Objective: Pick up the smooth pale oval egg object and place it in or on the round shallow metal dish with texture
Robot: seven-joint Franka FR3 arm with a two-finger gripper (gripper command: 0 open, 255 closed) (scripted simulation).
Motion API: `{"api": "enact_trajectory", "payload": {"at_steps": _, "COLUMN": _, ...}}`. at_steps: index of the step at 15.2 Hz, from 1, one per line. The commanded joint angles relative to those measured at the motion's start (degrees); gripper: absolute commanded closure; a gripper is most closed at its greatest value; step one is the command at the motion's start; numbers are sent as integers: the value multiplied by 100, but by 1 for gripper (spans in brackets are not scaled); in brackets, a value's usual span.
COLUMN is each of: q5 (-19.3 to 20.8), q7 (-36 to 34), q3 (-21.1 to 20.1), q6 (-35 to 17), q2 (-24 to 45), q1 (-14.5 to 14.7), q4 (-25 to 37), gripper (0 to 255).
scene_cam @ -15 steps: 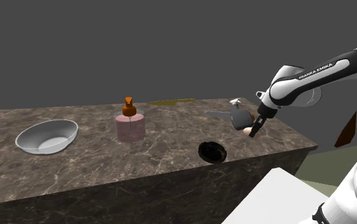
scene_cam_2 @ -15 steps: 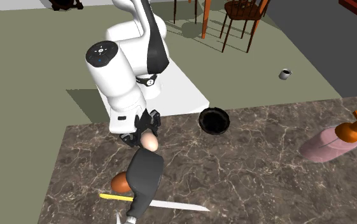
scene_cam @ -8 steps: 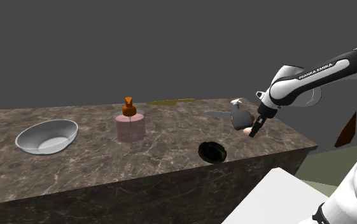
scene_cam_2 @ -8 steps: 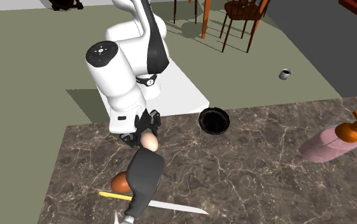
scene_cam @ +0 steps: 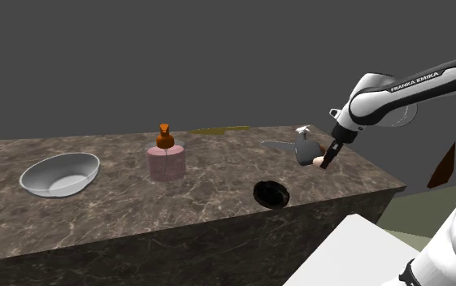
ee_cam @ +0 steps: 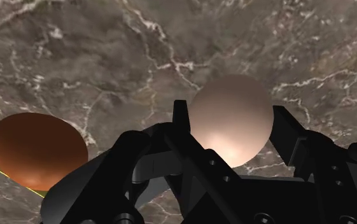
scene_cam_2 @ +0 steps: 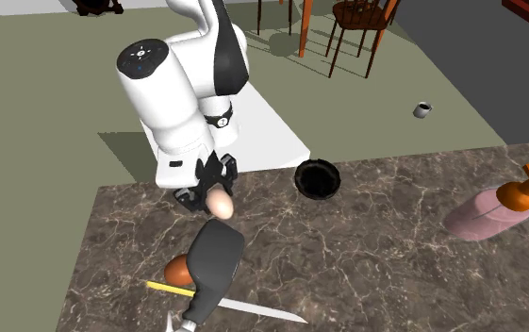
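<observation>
One hand (scene_cam_2: 211, 195): shut tight on the egg (ee_cam: 231, 114).
Egg: pale, smooth, clasped between both fingers (ee_cam: 181, 124), well apart from the dish (scene_cam_2: 317, 178).
Dish: black, round, seen on the worktop (scene_cam_2: 375, 259).

White arm (scene_cam: 378, 101) shells and dark joints are noted. White "FRANKA EMIKA" lettering (scene_cam: 417, 80) is carried. All-black end effector (ee_cam: 231, 122), small screws recessed.

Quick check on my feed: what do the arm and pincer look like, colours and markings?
The arm is white, with rounded links and dark joints; white FRANKA EMIKA lettering runs along one link. A dark round cap bears small blue marks. The pincer is all black, with two blocky fingers.
</observation>
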State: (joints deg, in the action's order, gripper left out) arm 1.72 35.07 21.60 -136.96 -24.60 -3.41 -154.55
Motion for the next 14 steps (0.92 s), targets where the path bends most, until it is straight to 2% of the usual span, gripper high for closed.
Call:
{"api": "enact_trajectory", "payload": {"at_steps": 1, "q5": 34, "q7": -38, "q3": -35, "q6": 204, "q2": -119, "q1": -29, "q4": 86, "gripper": 255}}
{"api": "enact_trajectory", "payload": {"at_steps": 14, "q5": 110, "q7": -241, "q3": -245, "q6": 1375, "q2": -659, "q1": -100, "q4": 730, "gripper": 255}}
